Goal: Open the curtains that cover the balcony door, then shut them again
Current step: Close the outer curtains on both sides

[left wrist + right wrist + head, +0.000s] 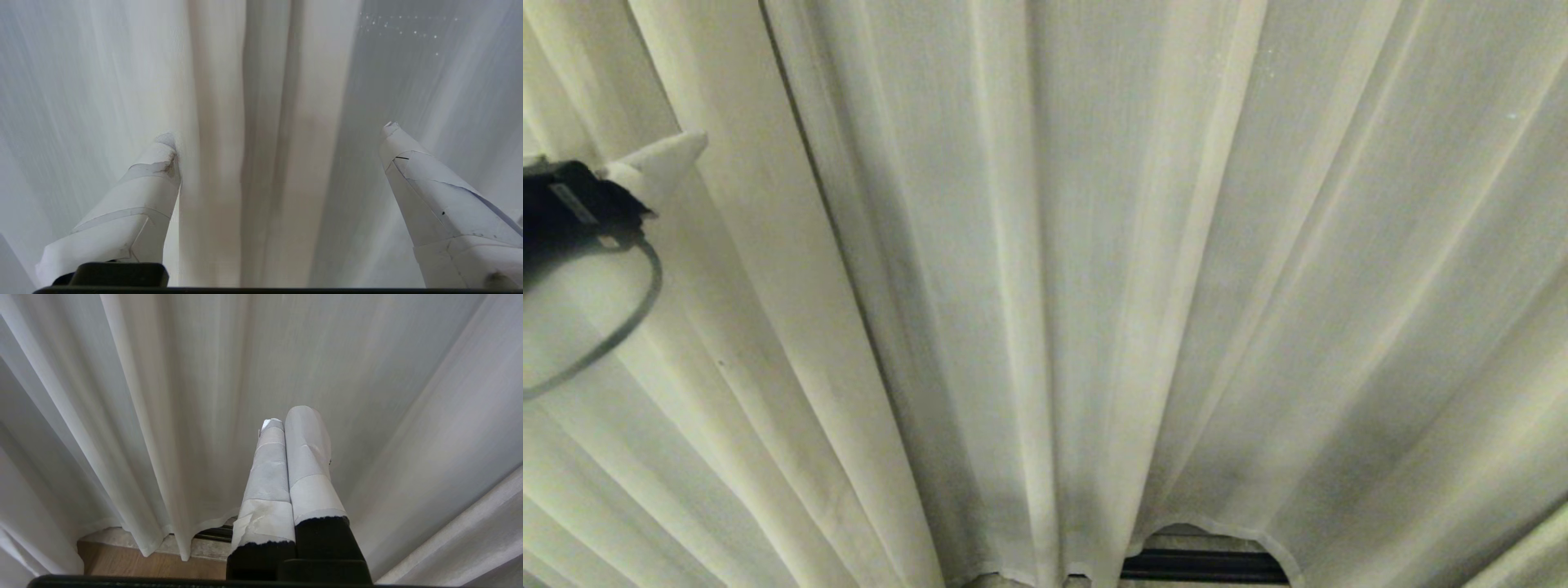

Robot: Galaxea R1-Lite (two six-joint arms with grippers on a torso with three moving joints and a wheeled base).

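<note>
I had the left tool spread as wide as it goes, holding nothing, with its taped fingers standing to either side of a thick fold of the curtains. The fold ran straight down the gap between them, and one fingertip was right against the cloth or just beside it; the other stood clear. I judged that stance as made for a pinch: a doubled pleat gives the pads more to bite on than a single thin layer, which would likely slip.

From the head camera the left tool showed only at the edge, one pale fingertip against the fabric, with its black cable looped beneath it. The curtains hung drawn across everything ahead of the tool, pleats fanning downward, so the balcony door behind them was hidden apart from a strip of dark track below the hem.

The right tool I kept parked, fingers pressed together on nothing, pointing at the cloth near the hem and floor. It had no part in this, I reckoned.

The panels covered the door completely; whether this was before opening or after closing, I could not tell.
</note>
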